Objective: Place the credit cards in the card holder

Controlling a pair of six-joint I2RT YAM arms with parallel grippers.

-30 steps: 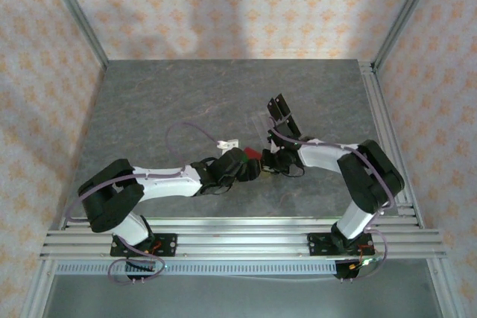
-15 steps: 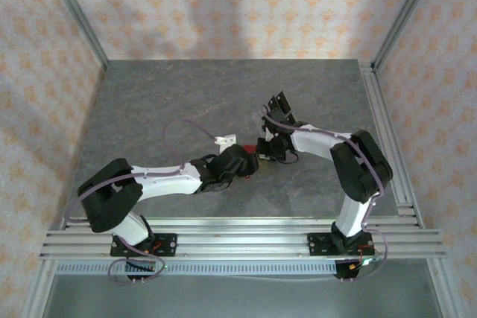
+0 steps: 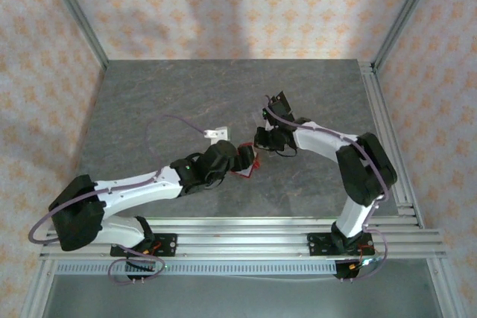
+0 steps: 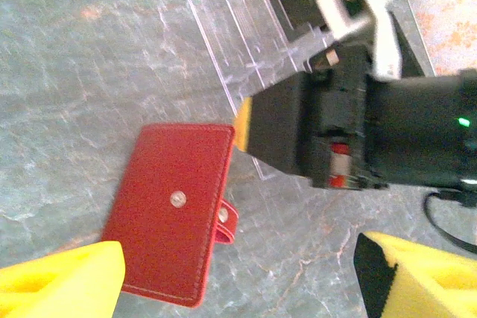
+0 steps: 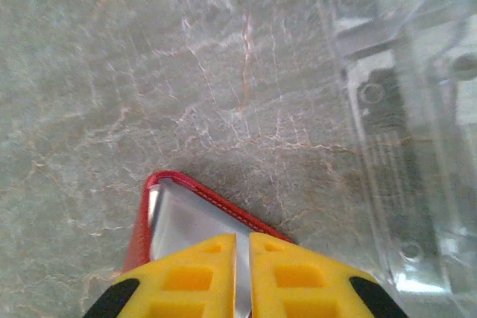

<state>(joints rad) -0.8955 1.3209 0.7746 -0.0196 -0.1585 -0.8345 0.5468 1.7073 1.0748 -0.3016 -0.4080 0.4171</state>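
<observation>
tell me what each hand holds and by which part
The right hand is shut on the red card holder, pinched at one corner. The left hand is open, holding nothing.

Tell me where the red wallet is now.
Left wrist view: the wallet lies closed, lower left, just ahead of the left tool, one corner at the right tool.
</observation>
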